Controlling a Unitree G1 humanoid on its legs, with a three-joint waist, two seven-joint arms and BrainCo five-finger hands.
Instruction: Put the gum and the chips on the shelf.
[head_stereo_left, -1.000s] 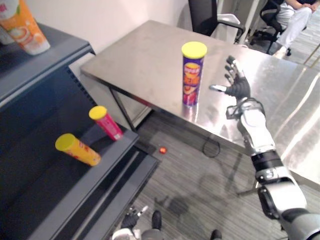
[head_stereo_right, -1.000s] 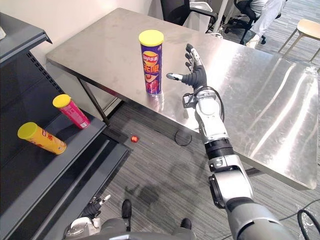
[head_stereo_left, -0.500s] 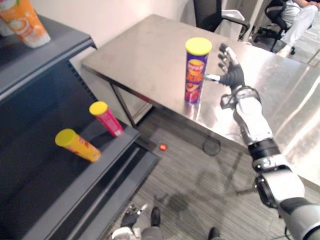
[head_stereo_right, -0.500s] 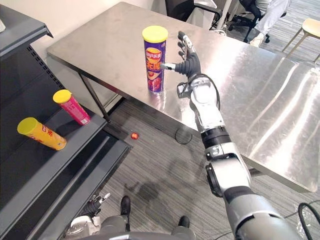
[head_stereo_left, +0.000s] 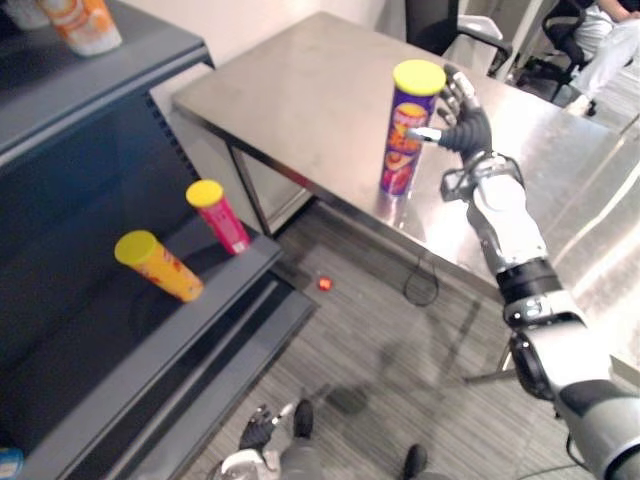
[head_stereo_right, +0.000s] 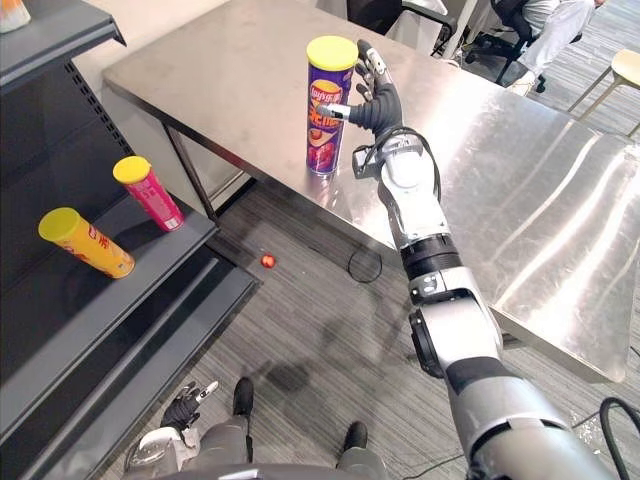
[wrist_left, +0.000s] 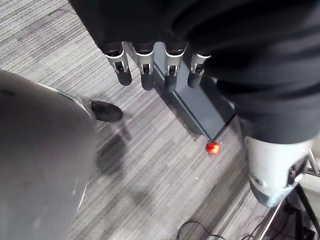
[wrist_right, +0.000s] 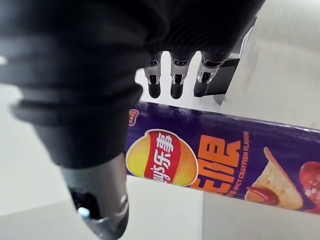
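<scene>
Two tubes lie on the shelf (head_stereo_left: 110, 340) left of the chips (head_stereo_left: 405, 140): yellow tube (head_stereo_left: 160, 268), pink tube (head_stereo_left: 220, 218). Chips stand upright on the table (head_stereo_left: 300, 90). Right hand (head_stereo_left: 465, 128) is spread wide just beside them, holding nothing. Left hand (wrist_left: 146, 67) hangs relaxed.

Steel table (head_stereo_left: 290, 90): one purple chips can (head_stereo_left: 405, 140) on it, upright, near the front edge. Dark shelf unit (head_stereo_left: 200, 300) past the table end nearest the can: middle board has a pink tube (head_stereo_left: 222, 220) and an orange tube (head_stereo_left: 160, 267), both yellow-lidded, pink one nearer the can; top board has an orange packet (head_stereo_left: 85, 20). Grey carpet floor (head_stereo_left: 400, 350): small red ball (head_stereo_left: 324, 284) lying between can and shelf unit.
</scene>
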